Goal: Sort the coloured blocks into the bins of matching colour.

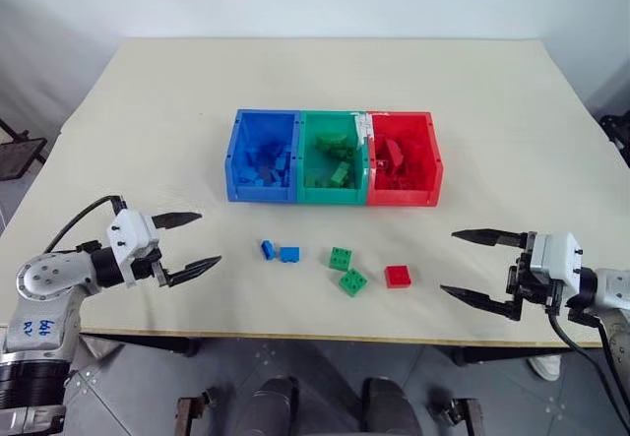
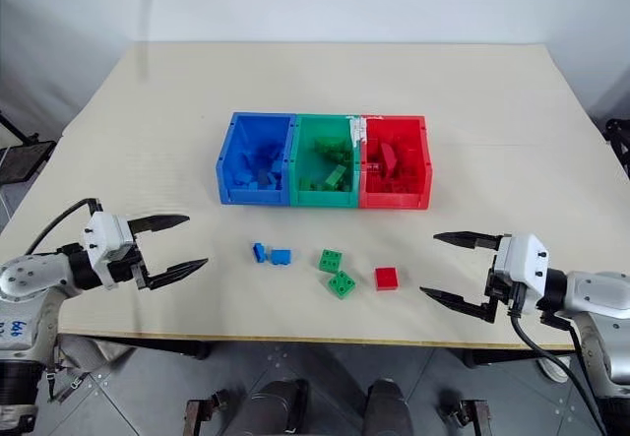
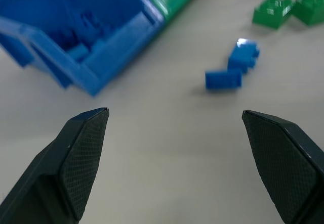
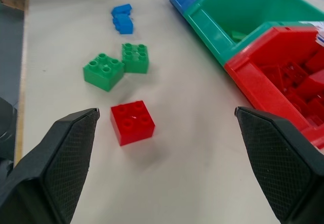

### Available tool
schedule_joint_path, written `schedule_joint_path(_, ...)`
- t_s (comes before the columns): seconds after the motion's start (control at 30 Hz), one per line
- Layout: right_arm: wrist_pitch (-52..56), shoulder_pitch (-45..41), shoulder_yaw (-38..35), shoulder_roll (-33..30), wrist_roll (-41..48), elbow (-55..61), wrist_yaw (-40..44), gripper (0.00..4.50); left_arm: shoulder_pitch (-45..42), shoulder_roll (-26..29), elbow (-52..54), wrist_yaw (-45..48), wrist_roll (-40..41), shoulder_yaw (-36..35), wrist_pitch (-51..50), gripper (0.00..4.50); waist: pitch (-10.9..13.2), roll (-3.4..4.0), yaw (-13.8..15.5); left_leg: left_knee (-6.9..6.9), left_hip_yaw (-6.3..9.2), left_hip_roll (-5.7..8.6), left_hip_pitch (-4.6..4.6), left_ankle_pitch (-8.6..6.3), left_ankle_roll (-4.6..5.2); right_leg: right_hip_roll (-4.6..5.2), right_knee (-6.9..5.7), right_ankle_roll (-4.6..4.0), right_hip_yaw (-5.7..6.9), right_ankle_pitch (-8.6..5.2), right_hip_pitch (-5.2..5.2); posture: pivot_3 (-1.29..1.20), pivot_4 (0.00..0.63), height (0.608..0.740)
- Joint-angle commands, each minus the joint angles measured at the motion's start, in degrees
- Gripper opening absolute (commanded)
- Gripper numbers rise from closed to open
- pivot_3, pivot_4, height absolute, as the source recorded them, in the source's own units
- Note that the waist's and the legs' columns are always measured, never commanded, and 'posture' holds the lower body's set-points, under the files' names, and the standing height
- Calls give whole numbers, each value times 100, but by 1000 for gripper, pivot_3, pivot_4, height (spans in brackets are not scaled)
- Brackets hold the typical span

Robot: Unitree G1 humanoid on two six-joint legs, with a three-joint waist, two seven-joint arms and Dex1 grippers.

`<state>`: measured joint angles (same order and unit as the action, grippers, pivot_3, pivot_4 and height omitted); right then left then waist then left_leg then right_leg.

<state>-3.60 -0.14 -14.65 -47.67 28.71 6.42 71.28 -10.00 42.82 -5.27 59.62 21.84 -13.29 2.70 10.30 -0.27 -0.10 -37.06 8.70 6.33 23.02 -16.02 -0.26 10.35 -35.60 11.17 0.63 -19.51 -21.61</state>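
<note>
Left gripper (image 1: pixel 189 240): your fingers spread wide, empty, above table (image 1: pixel 148 111) left of blocks.
Right gripper (image 1: pixel 469 263): also spread wide, empty, right of red block (image 1: pixel 398 276).
Blocks: 2 blue (image 1: pixel 279 252), 2 green (image 1: pixel 346 270), 1 red, in a row on table btwn grippers.
Bins (image 1: pixel 333 157): blue, green, red, joined, just behind blocks.

The light is soft and even, and the table (image 1: pixel 472 111) looks bright with no glare. Shadows are weak: a faint one lies beside the red block (image 4: pixel 132 122), and a darker one under the bins (image 1: pixel 333 156). The head views are clear. In the left wrist view the blue blocks (image 3: pixel 233 68) look a little soft and the near fingers (image 3: pixel 81 158) sharp.
</note>
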Motion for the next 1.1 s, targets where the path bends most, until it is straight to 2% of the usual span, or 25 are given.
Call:
schedule_joint_path(0.03,-71,-26,-141,53,40,44,-75,4500,-27,-54,320,-129,79,44,-205,4482,0,0,-8,0,0,-2,0,-1,-1,-2,0,0,0,0,0,0,150,740)
schedule_joint_path(0.13,-149,199,-415,-70,29,-88,7,4500,-19,1,586,-6,171,249,-648,4482,0,0,4,1,1,-2,1,-2,-2,-2,-2,0,0,0,0,0,150,740)
schedule_joint_path(0.27,-393,449,-763,-291,-76,-585,271,4500,-91,-36,1016,335,87,700,-619,4482,0,0,58,-4,0,5,1,-3,1,1,2,0,-2,0,3,0,150,740)
schedule_joint_path(0.47,-788,486,-607,-526,-405,-1184,638,4500,-190,-340,1949,514,327,1387,-979,4482,0,0,22,-4,-6,-4,-1,-2,-1,-4,1,-1,-3,0,3,0,150,740)
schedule_joint_path(0.57,-436,230,-190,-488,-470,-918,604,4500,-117,-499,2172,375,347,1487,-1048,4482,-1,1,-34,-1,-11,-7,-2,-2,-2,-6,2,-2,-3,0,2,0,150,740)
schedule_joint_path(0.77,937,-610,951,-588,-681,-5,444,4500,314,-292,1904,400,147,1154,-715,4482,-1,4,-54,-2,-23,-17,-12,-6,-7,-12,1,-8,-8,-3,1,0,150,740)
schedule_joint_path(1.03,1366,-1711,2197,-198,-1544,-183,171,4500,965,-43,1913,467,199,768,-478,4482,0,2,73,-2,-5,-10,-4,-11,-6,-8,9,-8,-5,-3,-1,0,150,740)
schedule_joint_path(1.1,1290,-1794,2320,-121,-1679,-265,138,4099,1023,-45,1930,430,193,719,-443,4500,0,2,103,-2,-5,-9,-1,-11,-6,-7,8,-8,-5,-3,-4,0,150,740)
